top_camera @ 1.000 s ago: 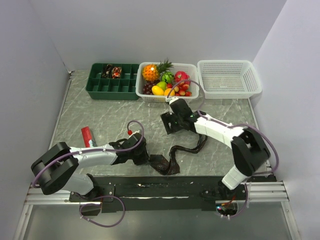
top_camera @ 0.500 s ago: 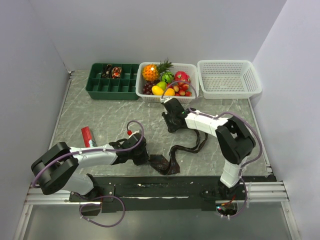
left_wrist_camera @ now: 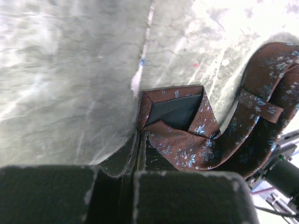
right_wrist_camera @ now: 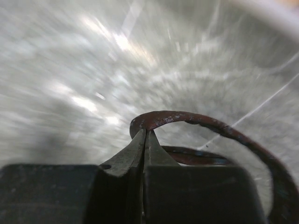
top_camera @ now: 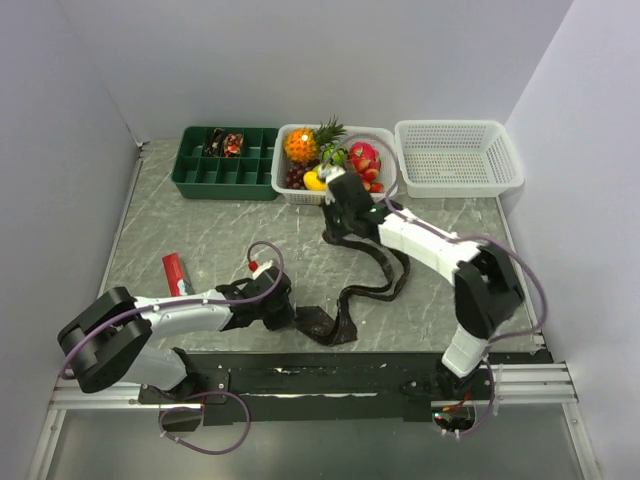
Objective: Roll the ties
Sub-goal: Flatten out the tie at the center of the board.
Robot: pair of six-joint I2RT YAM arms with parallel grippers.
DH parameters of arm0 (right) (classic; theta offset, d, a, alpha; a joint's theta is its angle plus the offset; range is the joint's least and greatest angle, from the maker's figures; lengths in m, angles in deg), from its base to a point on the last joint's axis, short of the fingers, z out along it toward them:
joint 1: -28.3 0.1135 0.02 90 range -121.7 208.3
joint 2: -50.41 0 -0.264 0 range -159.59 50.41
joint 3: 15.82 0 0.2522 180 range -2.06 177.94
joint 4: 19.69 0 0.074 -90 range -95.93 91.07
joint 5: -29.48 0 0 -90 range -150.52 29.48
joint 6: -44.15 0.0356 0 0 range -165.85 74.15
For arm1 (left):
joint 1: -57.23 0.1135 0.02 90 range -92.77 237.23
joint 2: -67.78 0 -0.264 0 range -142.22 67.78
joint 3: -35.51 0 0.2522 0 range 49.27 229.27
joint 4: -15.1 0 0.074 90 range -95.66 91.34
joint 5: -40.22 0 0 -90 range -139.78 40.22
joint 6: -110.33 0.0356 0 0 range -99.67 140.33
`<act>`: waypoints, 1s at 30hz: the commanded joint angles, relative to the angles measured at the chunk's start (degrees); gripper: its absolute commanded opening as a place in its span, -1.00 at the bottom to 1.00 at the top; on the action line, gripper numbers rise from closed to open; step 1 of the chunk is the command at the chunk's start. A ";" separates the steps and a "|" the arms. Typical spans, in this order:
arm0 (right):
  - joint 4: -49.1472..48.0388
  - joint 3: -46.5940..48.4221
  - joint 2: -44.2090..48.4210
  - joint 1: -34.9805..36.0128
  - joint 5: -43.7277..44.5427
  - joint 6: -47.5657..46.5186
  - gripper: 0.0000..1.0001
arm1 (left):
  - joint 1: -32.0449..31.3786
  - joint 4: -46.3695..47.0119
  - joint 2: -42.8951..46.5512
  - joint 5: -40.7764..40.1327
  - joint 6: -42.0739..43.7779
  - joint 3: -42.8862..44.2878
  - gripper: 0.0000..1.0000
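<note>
Left gripper (left_wrist_camera: 139, 140): clamped on the tie (top_camera: 322, 326) at its wide end near the table edge, the pinch half hidden by its own fingers.
Right gripper (top_camera: 338, 224): open a second ago, now pinching the narrow end and nearer the fruit basket (top_camera: 290, 195). Wrist view blurred.
Green tray (top_camera: 225, 188): two rolled ties (top_camera: 222, 145).

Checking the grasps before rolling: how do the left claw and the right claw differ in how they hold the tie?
The left claw pinches the tie at its wide pointed end, near the table's front edge. The right claw pinches its narrow part farther back, by the fruit basket. At the left claw the fabric lies flat, lining showing; at the right claw it arches in a loop. Both are shut on the same tie.
</note>
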 commanded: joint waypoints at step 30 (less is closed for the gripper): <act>-7.80 -39.42 47.15 -57.04 -0.49 31.40 -1.00 | -0.06 -32.11 14.36 -26.52 -16.19 -0.05 -0.98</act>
